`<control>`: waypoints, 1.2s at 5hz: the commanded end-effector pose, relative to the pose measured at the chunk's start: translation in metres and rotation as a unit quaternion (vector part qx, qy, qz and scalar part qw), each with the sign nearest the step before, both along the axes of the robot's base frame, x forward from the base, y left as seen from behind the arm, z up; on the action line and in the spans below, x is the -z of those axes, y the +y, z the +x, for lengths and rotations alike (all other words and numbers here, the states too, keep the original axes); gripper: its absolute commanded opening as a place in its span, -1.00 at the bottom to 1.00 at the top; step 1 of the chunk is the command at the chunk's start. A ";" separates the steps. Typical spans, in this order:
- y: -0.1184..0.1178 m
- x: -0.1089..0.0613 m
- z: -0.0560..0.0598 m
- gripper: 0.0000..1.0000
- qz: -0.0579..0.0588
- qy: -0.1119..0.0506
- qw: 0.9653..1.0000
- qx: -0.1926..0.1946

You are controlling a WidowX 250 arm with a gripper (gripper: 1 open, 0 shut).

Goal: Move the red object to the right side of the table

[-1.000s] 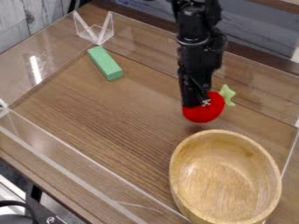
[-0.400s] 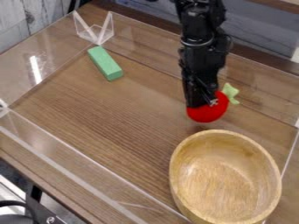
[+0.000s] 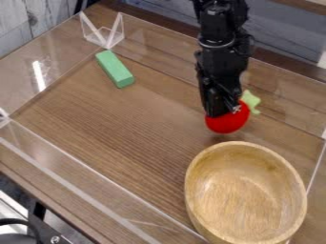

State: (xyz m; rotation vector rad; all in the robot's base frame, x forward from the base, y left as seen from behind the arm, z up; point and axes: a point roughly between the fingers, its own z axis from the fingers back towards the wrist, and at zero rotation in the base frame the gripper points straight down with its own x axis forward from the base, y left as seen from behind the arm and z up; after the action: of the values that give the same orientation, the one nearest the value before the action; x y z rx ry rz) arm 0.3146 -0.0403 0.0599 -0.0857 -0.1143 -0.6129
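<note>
The red object (image 3: 231,121), a small round toy fruit with a light-green leaf (image 3: 251,100), rests on the brown wood-grain table (image 3: 114,133) at the right, just behind the wooden bowl. My black gripper (image 3: 222,108) points straight down onto it. Its fingers hug the fruit's top left side and look shut on it. The arm hides the fruit's upper part.
A round light-wood bowl (image 3: 192,181) sits at the front right, close to the fruit. A green rectangular block (image 3: 114,69) lies at the back left, near a clear folded stand (image 3: 102,33). Low clear acrylic walls (image 3: 76,186) edge the tabletop.
The gripper and the red fruit have edged slightly to the right and toward the bowl. The fingers still sit on the fruit. Bowl and block have not moved.
</note>
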 end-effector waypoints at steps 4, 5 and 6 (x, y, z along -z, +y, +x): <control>0.022 -0.076 0.021 1.00 0.008 -0.095 0.993 -0.076; 0.033 -0.089 0.022 1.00 0.012 -0.109 0.989 -0.098; 0.057 -0.093 0.024 1.00 0.018 -0.115 0.982 -0.151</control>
State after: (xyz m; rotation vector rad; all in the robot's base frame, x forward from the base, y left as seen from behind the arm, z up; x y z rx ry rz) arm 0.3331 0.0148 0.1276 0.0179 -0.2539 -0.3235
